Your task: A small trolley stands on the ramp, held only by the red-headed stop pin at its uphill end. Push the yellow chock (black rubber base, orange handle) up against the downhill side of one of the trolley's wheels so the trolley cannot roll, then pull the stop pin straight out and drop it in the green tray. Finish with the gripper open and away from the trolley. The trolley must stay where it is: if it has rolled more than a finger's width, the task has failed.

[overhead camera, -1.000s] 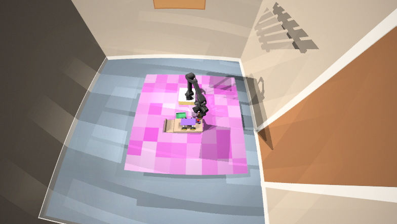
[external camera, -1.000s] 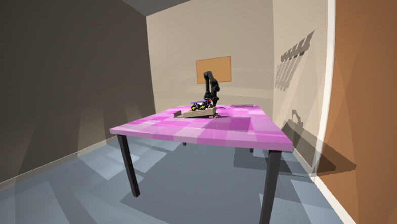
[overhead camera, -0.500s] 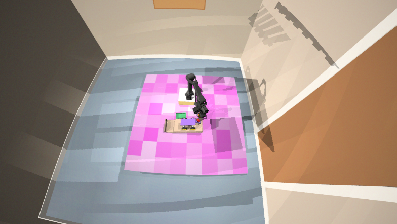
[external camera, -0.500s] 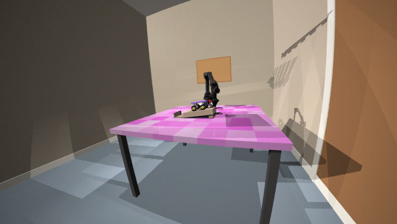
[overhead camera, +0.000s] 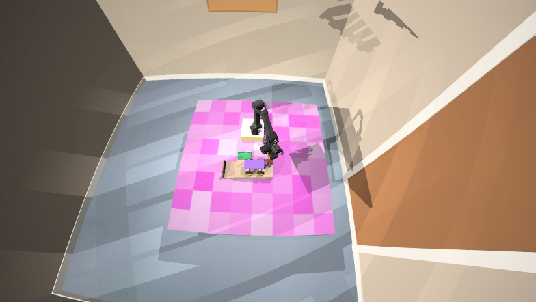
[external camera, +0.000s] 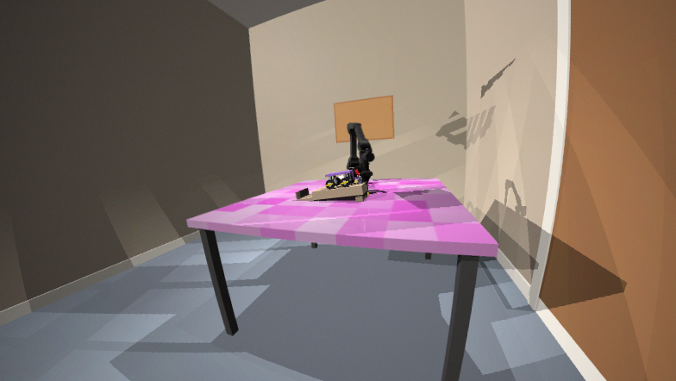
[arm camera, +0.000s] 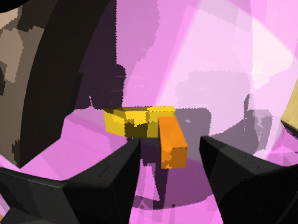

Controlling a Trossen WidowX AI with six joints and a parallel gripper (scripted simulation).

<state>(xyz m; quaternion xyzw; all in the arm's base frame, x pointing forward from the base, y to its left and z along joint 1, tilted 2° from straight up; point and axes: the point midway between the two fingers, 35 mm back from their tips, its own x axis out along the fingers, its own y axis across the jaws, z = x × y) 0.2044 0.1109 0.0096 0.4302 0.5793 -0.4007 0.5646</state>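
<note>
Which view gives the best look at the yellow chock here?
The wrist view: the yellow chock with its orange handle sits large on the mat, just ahead of the half-open gripper. In the top and exterior views I cannot make it out.
</note>
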